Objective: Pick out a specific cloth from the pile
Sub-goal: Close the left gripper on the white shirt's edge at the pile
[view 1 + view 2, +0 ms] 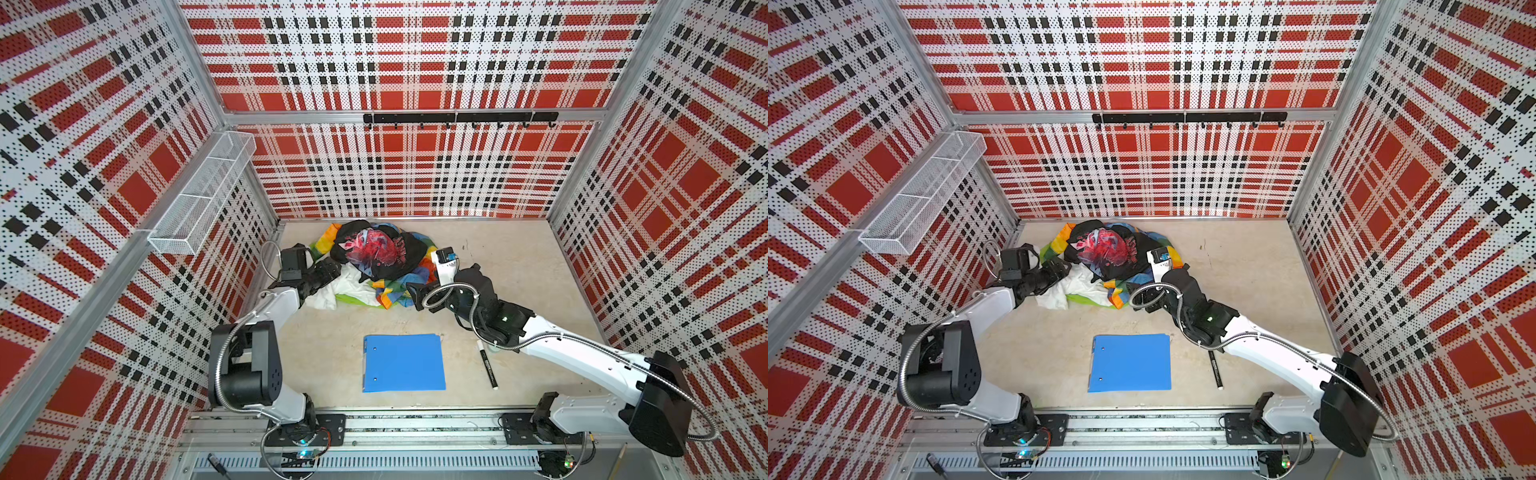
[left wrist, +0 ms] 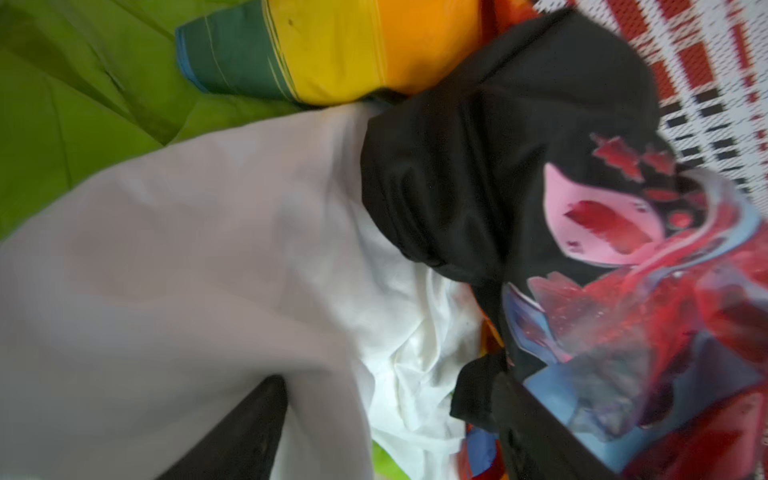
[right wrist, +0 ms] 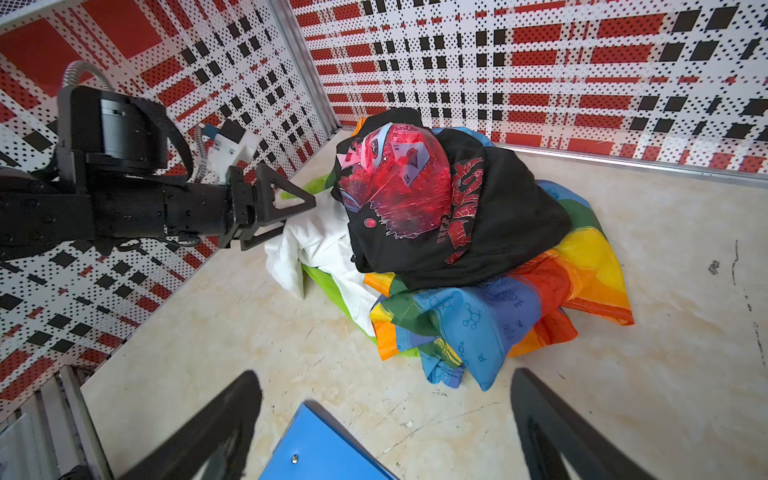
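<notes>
The left claw (image 3: 297, 216), jaws apart at an exposed fold of the white cloth (image 3: 320, 245), can pinch that soft, light, wrinkly bunch, though the black printed garment (image 3: 507, 216) atop it may drag.

White cloth (image 1: 353, 286); black garment (image 1: 380, 249), red print; rainbow patchwork cloth (image 1: 395, 291); lime green cloth (image 2: 75, 108); blue folder (image 1: 403, 363); red-black-white plaid walls (image 1: 415, 166).

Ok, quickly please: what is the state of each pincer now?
Left pincer: open, at the white cloth, not clamping it.
Right pincer: open, holding nothing.
</notes>
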